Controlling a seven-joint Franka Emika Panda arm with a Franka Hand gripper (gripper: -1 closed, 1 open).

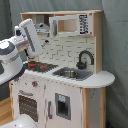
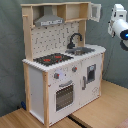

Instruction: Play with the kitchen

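Observation:
The kitchen (image 1: 65,95) (image 2: 45,85) is a white and light-wood toy unit. It has a red-ringed black hob (image 1: 41,65) (image 2: 52,59), a grey sink (image 1: 70,74) (image 2: 85,50), a black faucet (image 1: 84,57) (image 2: 74,39) and an oven door (image 1: 27,106) (image 2: 64,95). My gripper (image 1: 31,36) (image 2: 118,14) hangs in the air beside the unit, above counter height. It is at the hob end in the first exterior view and off the sink end in the second exterior view. It touches nothing that I can see.
A grey curtain hangs behind the kitchen. The unit stands on light wooden boards (image 2: 100,112). A white rounded part (image 1: 22,121) sits at the first exterior view's lower left. An upper cabinet door (image 2: 95,11) stands open near the arm.

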